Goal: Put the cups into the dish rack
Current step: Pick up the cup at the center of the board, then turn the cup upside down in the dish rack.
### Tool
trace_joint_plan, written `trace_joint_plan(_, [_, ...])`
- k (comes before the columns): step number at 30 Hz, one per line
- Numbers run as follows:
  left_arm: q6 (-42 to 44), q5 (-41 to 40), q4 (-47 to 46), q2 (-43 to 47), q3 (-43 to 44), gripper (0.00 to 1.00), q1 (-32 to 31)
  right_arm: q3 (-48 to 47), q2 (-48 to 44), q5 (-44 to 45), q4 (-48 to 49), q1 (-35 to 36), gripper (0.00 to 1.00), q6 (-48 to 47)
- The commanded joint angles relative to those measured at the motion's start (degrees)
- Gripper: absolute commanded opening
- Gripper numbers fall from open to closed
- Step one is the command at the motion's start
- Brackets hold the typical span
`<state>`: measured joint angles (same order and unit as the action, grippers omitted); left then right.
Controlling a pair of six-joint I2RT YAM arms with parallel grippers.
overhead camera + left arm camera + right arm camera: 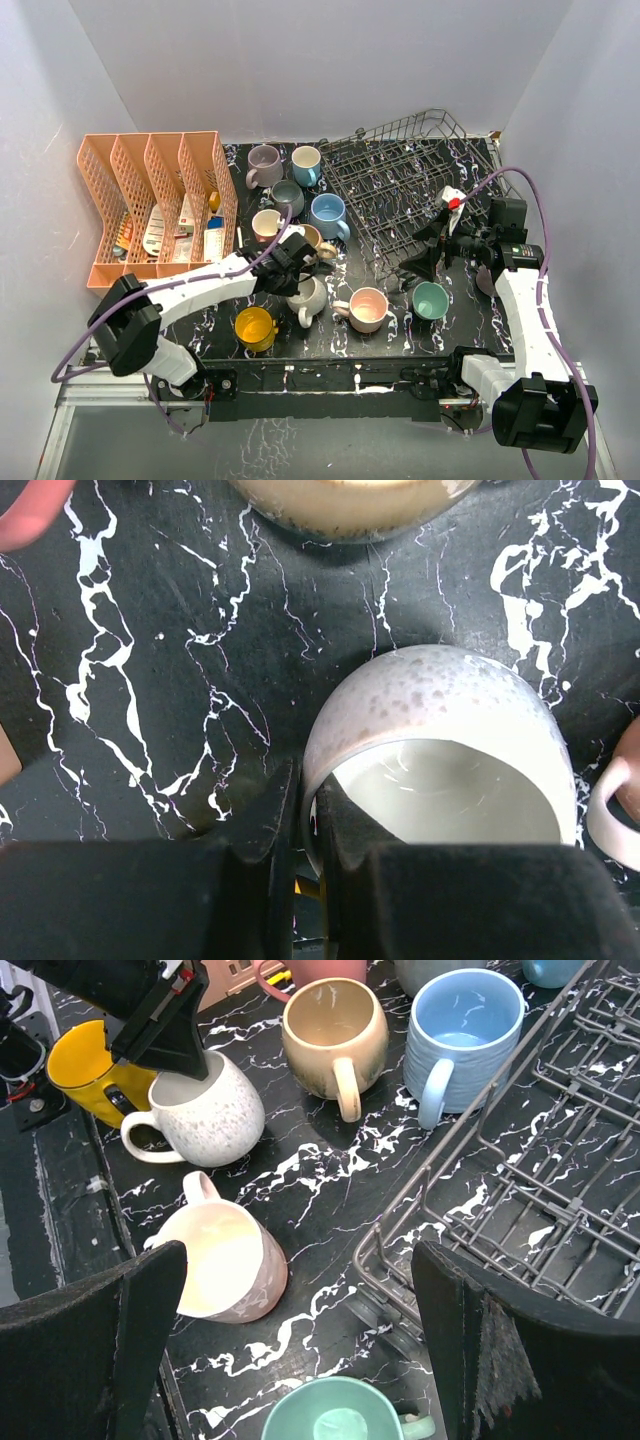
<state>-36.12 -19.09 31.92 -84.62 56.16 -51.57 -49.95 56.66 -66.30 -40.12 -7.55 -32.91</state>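
Observation:
My left gripper [300,275] is shut on the rim of a white speckled cup [440,720], one finger inside and one outside; the same cup [205,1110] stands upright on the black marble table. Several more cups stand around it: yellow [254,327], tan [330,1025], blue [460,1020], pink [225,1260] and green [340,1420]. The dish rack [410,180] sits at the back right with no cups in it. My right gripper [298,1260] hangs open above the table at the rack's near left corner [362,1256], behind the pink and green cups, holding nothing.
An orange plastic divided organiser [150,205] with small items stands at the back left. Mauve [264,163], grey [287,196] and other cups crowd the strip between it and the rack. White walls close in the table on three sides.

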Motion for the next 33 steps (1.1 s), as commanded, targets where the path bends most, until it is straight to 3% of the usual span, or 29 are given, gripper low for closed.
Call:
trace_joint_plan(1, [-1.8,0.8,-2.9,9.9,-1.5,0.0,-0.2,0.3,-1.1,-3.4,1.8,0.2,0.98,0.0])
trace_joint_plan(10, [-5.7,2.3,-12.2,25.5,-7.2,0.0,-0.1,0.0,-0.8,-9.2,1.5,0.2,0.98,2.1])
trace_joint_plan(15, [-9.8,3.9,-23.0,31.3,-10.9,0.0,0.0,-1.5,0.1,-13.9,4.5,0.2,0.99,9.4])
trace_joint_plan(27, [-21.7,0.9,-50.6,28.6,-13.7,0.0,0.5,-7.4,7.7,-18.7,14.6,1.1,0.98,41.0])
trace_joint_plan(30, [-25.4,0.1,-56.4,26.2,-13.3,0.0,1.3,-5.2,7.8,-17.6,25.1,2.3,0.99,57.4])
trace_joint_plan(33, [-28.6,-0.5,-62.3,23.3,-13.2,0.0,2.5,-1.7,7.8,-16.9,41.6,3.2,0.99,73.9])
